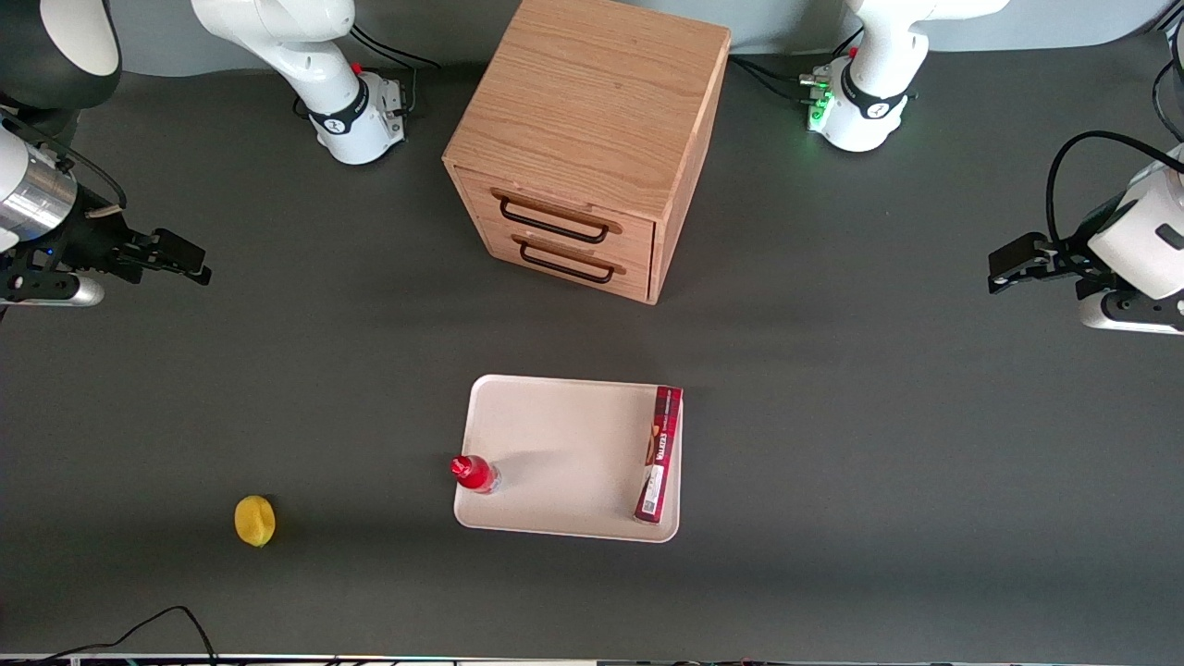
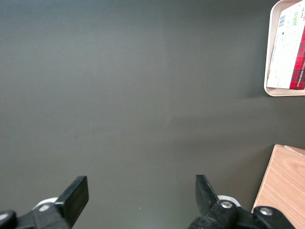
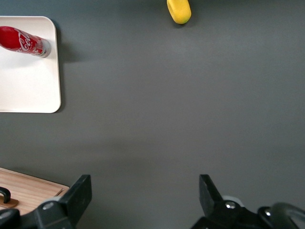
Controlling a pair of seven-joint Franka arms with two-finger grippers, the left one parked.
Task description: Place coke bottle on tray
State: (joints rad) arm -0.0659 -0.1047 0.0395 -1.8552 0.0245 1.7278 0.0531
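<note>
I see the coke bottle (image 1: 474, 474) standing upright on the tray (image 1: 564, 444), just inside the rim at the edge that faces the working arm's end of the desk (image 1: 277, 370). The gripper (image 1: 180, 259) hangs above bare desk, well apart from the tray, with its fingers spread wide and nothing between them. From the gripper, the bottle lies nearer to the front camera and toward the middle of the desk. I judge the task is done, so no further grasp is needed. A red box (image 1: 659, 455) rests on the tray too, and a lemon (image 1: 254, 521) lies on the desk.
</note>
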